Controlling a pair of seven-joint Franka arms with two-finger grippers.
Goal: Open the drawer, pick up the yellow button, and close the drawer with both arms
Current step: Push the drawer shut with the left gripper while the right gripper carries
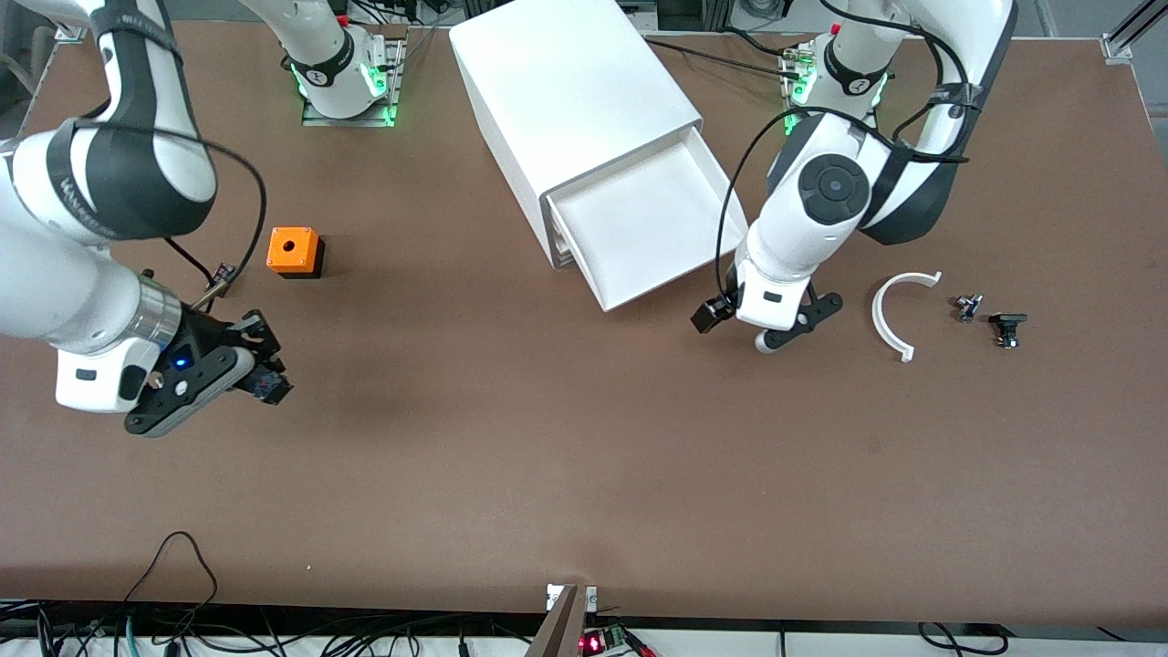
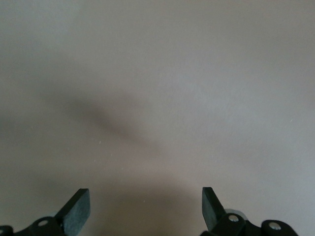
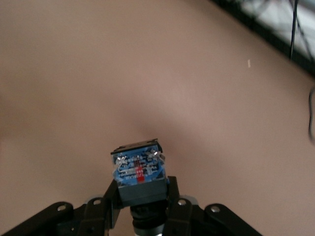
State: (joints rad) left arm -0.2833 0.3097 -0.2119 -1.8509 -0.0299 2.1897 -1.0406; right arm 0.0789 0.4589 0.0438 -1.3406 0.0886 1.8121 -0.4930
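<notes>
Button [image 3: 139,173] in right end effector [image 3: 142,196], apparently

Top drawer [image 1: 643,228] hangs pulled out of the white cabinet [image 1: 570,100]; button [image 3: 139,173], blue-labelled black block, sits clamped in the right tool [image 3: 142,199].

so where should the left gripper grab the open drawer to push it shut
Not a pinch: the drawer shows a flat front edge with no handle. Press that edge from the camera-facing side, toward the cabinet. The left gripper, open, hangs beside that corner over the table.
</notes>
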